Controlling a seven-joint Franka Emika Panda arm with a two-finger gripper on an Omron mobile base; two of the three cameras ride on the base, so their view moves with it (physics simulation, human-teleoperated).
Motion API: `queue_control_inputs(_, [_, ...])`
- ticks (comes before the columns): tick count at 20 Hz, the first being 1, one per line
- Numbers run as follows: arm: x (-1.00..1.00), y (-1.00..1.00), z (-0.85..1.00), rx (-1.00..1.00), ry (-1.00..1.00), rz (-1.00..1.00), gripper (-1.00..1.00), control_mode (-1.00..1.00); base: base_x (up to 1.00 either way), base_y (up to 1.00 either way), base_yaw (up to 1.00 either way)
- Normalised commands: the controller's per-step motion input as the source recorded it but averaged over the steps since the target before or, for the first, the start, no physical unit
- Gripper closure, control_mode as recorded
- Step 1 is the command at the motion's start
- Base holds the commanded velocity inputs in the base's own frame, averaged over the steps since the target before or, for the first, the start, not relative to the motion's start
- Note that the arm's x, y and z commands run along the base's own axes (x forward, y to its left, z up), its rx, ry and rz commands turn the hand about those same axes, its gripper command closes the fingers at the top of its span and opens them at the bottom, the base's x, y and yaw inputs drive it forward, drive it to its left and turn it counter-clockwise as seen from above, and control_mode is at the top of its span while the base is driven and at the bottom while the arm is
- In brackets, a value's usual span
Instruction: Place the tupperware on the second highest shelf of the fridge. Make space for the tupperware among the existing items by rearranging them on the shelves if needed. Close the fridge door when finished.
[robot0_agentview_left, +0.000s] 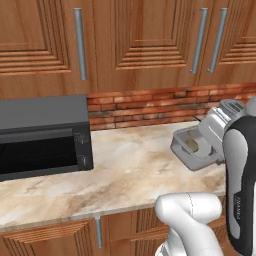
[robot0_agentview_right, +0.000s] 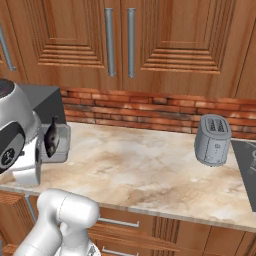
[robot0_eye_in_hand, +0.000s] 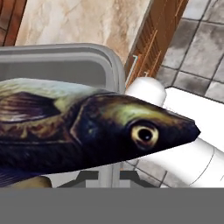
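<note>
Microwave (robot0_agentview_left: 42, 135) at left; marble counter (robot0_agentview_left: 135, 170); tupperware (robot0_agentview_left: 192, 145) at right, tilted well above the counter with a fish (robot0_eye_in_hand: 109, 131) inside. The gripper (robot0_eye_in_hand: 109, 177) is pinched almost closed on the box's thin wall. The box is probably light, stiff and slippery, so a grip near mid-wall should limit swinging.

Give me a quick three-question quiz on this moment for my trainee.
1. True or false: the tupperware is empty.
2. Which appliance stands on the counter at the right of the right base view? A: kettle. B: toaster. C: blender.
3. Fill in: between the counter and the wooden cabinets runs a strip of red ____.

Key: 1 false, a fish lies in it. 2 B. 3 brick.
</note>
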Motion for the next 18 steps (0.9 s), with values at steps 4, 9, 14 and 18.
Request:
queue_control_inputs(4, [-0.84,0.00,-0.18,0.00,0.00,0.19,1.00,-1.00,0.00,0.00,0.00])
queue_control_inputs(9, [-0.76,0.00,-0.12,0.00,0.00,0.27,1.00,-1.00,0.00,0.00,0.00])
queue_control_inputs(14, [-0.46,0.00,0.04,0.00,-0.02,0.33,1.00,-1.00,0.00,0.00,0.00])
queue_control_inputs(18, [0.18,0.00,0.52,0.00,0.00,0.18,1.00,-1.00,0.00,0.00,0.00])
